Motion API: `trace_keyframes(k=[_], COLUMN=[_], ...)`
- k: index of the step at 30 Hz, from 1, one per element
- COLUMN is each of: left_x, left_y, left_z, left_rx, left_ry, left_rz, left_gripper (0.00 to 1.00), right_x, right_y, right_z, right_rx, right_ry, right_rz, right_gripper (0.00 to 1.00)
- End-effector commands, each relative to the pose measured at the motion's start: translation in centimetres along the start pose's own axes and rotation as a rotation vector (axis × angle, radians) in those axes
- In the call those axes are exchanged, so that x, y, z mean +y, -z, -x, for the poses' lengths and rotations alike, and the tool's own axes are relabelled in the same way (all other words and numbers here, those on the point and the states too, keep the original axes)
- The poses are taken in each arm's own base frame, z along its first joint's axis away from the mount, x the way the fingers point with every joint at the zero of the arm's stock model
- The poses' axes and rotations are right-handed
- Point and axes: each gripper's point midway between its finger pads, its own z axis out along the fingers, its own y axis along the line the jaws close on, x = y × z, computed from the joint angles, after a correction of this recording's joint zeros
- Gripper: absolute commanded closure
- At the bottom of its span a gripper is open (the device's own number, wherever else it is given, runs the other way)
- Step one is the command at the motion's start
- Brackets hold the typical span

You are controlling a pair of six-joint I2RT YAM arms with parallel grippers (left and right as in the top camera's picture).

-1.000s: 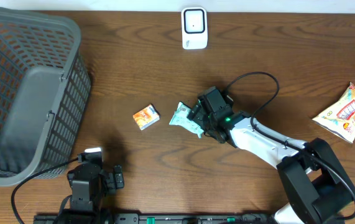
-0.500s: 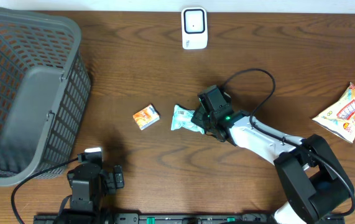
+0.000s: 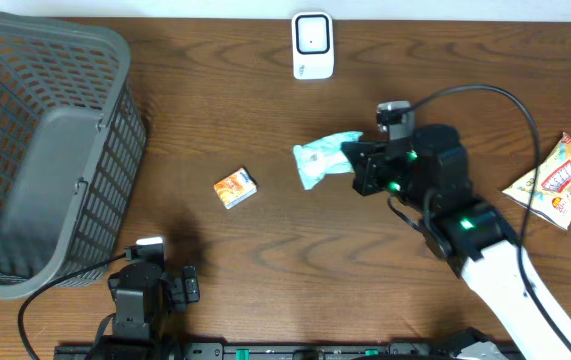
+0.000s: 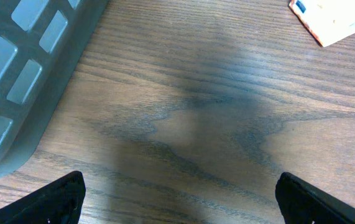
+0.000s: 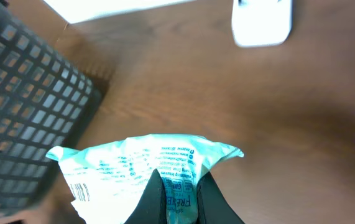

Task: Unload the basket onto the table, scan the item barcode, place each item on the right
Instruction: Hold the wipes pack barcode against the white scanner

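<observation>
On the brown wooden surface [image 3: 265, 100], the right end effector [image 3: 357, 162] near centre pinches a pale green packet [image 3: 320, 160], white scanner [image 3: 312, 45] at 12 o'clock, left end effector [image 4: 180, 199] spread at 7 o'clock

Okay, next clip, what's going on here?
The right arm holds a pale green snack packet off the table, jaws shut on its edge, with the white scanner further back on the table. The left arm rests near the grey basket, jaws open, holding nothing. A small orange box and another snack bag lie untouched.
</observation>
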Motion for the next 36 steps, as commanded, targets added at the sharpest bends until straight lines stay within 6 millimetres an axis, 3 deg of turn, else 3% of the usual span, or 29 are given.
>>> trace_keyframes(k=[1, 4, 8, 15, 19, 25, 32, 36], left_x=[0.2, 0.2, 0.2, 0.2, 0.2, 0.2, 0.2, 0.2], left_y=[-0.1, -0.1, -0.1, -0.1, -0.1, -0.1, -0.1, -0.1], left_z=[-0.6, -0.6, -0.6, -0.6, -0.6, -0.6, -0.6, -0.6], left_rx=[0.021, 0.021, 0.021, 0.021, 0.021, 0.021, 0.021, 0.021], left_ry=[0.002, 0.002, 0.002, 0.002, 0.002, 0.002, 0.002, 0.002], left_rz=[0.010, 0.010, 0.010, 0.010, 0.010, 0.010, 0.010, 0.010], left_gripper=[0.02, 0.02, 0.02, 0.02, 0.02, 0.02, 0.02, 0.02], right_x=[-3.7, -6.0, -7.4, -4.8, -3.5, -3.8, -3.5, -3.8], right_y=[1.8, 3.5, 5.5, 6.5, 4.6, 0.4, -5.0, -8.4], right_z=[2.3, 3.9, 6.0, 11.6, 13.5, 14.7, 13.9, 13.6], right_rx=[-0.103, -0.182, -0.293, -0.501, -0.525, -0.527, -0.503, -0.495], right_ry=[0.170, 0.200, 0.217, 0.416, 0.667, 0.972, 1.387, 1.455], right_rz=[-0.265, -0.464, -0.646, -0.681, -0.729, -0.883, -1.026, -1.045], right_gripper=[0.99, 0.99, 0.99, 0.99, 0.99, 0.99, 0.99, 0.99])
